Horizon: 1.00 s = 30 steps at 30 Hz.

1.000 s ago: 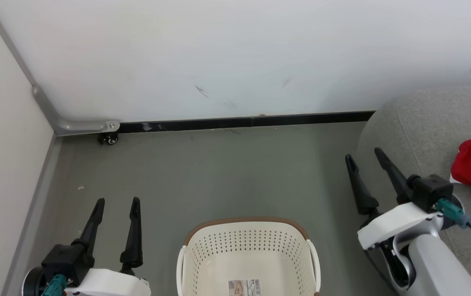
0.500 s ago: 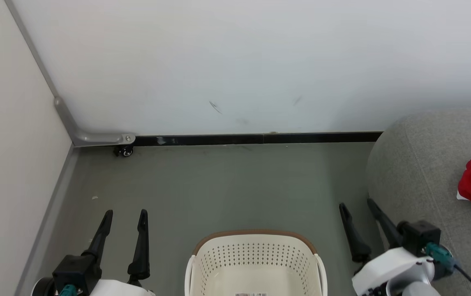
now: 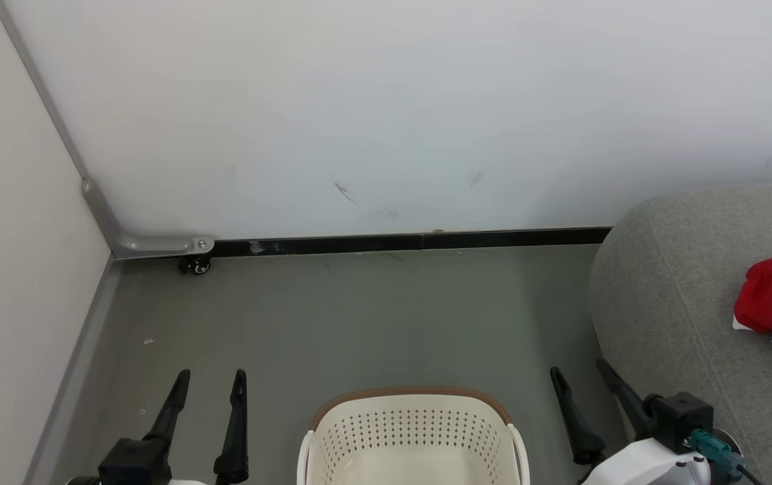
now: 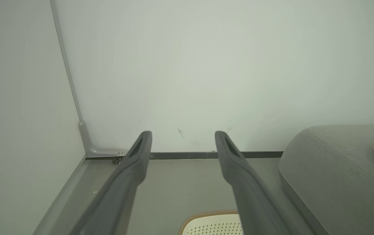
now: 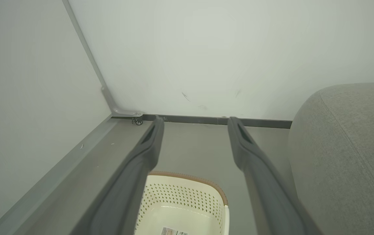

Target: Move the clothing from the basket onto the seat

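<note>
I am looking down from the head camera into a corner of a room. The left gripper (image 3: 213,374) is showing at the lower left, its two dark fingers spread apart and bare. The right gripper (image 3: 578,367) is showing at the lower right, its fingers likewise spread apart and bare, just beside the rounded end of the seat (image 3: 676,303). The basket (image 3: 413,392) is sitting on the grey floor (image 3: 386,316) between the two grippers, at the bottom edge of the view, with its brown rim band facing the wall. The right wrist camera is showing its pale bottom with a small label (image 5: 174,231). The clothing (image 3: 771,291), red with white panels, is lying in a heap on the seat at the far right edge of the view, well apart from the basket and beyond the right gripper. The seat is taking up the right side, its padded end curving down to the floor near the basket's right side, with a strip of floor running between them. Ahead, a plain white wall (image 3: 386,101) is closing off the space, with a black skirting strip (image 3: 426,239) running along its foot. On the left, a pale side panel (image 3: 9,269) is meeting the wall at a grey metal bracket (image 3: 150,244) with a small caster wheel (image 3: 196,267) under it. Open floor is stretching from the basket to the wall and across to the side panel.
</note>
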Motion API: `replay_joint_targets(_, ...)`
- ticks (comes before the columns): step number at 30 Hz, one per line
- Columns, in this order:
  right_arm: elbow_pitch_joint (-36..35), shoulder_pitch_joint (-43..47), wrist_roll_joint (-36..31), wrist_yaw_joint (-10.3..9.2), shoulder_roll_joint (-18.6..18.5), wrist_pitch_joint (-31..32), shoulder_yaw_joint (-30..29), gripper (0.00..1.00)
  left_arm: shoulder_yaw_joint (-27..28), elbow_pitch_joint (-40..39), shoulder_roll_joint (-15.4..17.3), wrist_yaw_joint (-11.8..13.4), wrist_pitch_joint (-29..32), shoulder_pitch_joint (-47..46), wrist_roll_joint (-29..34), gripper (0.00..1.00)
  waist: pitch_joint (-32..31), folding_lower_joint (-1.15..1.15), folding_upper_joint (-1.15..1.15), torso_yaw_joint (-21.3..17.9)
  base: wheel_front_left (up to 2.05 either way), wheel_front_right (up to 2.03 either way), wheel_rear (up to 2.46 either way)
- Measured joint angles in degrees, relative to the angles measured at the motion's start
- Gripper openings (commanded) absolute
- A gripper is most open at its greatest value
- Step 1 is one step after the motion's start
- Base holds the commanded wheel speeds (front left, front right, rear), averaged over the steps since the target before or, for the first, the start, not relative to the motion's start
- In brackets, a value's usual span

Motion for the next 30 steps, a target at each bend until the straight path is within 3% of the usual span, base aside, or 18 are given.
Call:
replay_joint_targets(19,-6.73,4.07,1.15,0.00,0.13,2.15,1.71,1.00,0.64,1.00,-0.52,0.10,0.00,1.05,0.54,1.00,0.27,0.00,0.00,-0.51,0.00,0.00,0.00)
replay_joint_targets(30,-9.54,5.33,1.23,0.00,0.15,2.89,1.67,1.00,1.57,1.14,-0.65,1.54,0.00,1.09,2.41,1.00,0.92,0.00,0.00,-0.27,0.00,0.00,0.00)
